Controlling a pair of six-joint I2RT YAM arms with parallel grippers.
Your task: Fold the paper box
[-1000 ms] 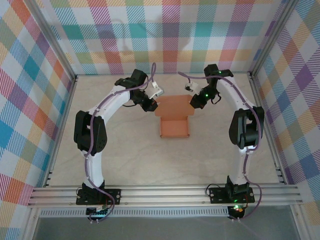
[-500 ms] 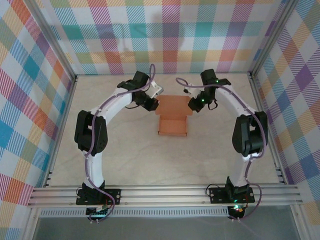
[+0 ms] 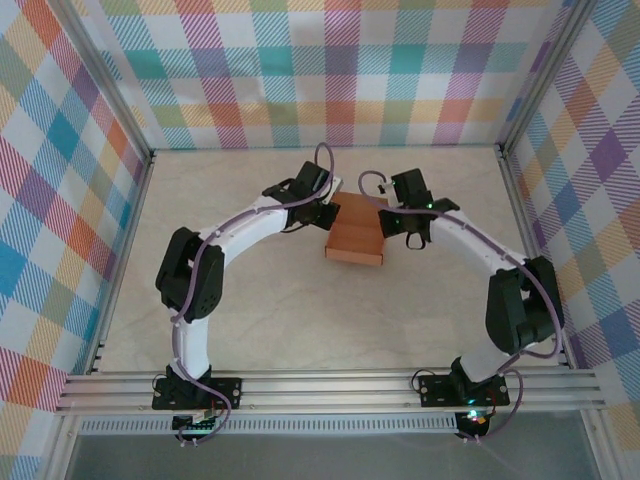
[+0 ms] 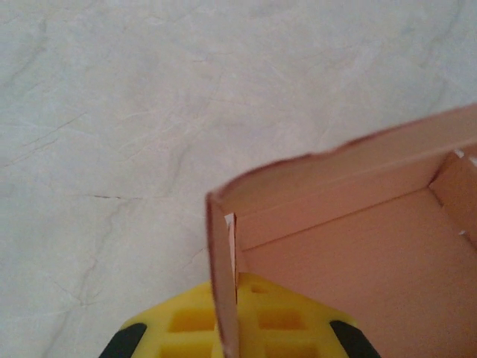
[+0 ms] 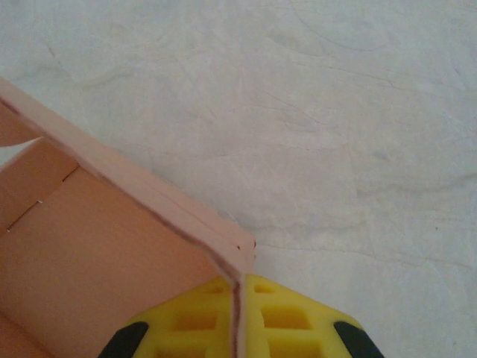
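Note:
The salmon-orange paper box [image 3: 356, 240] sits mid-table, partly folded, with its walls raised. My left gripper [image 3: 325, 212] is at its far-left corner and my right gripper [image 3: 392, 222] at its far-right corner. In the left wrist view the yellow fingers [image 4: 291, 322] of the left gripper [image 4: 237, 289] are shut on an upright side wall of the box [image 4: 358, 246], whose open inside lies to the right. In the right wrist view the right gripper [image 5: 240, 294] pinches a doubled wall edge between its yellow fingers [image 5: 298, 322], with the inside of the box [image 5: 97, 246] to the left.
The pale marbled table top [image 3: 300, 310] stretches in front of the box and to both sides. Checked cloth walls [image 3: 330, 70] and an aluminium frame [image 3: 330, 385] enclose the workspace. Both arms arch inward from their bases at the near edge.
Both grippers have swung inward and toward the near side, with the box's rear panel still behind its body. The box now looks shorter and sits slightly further right.

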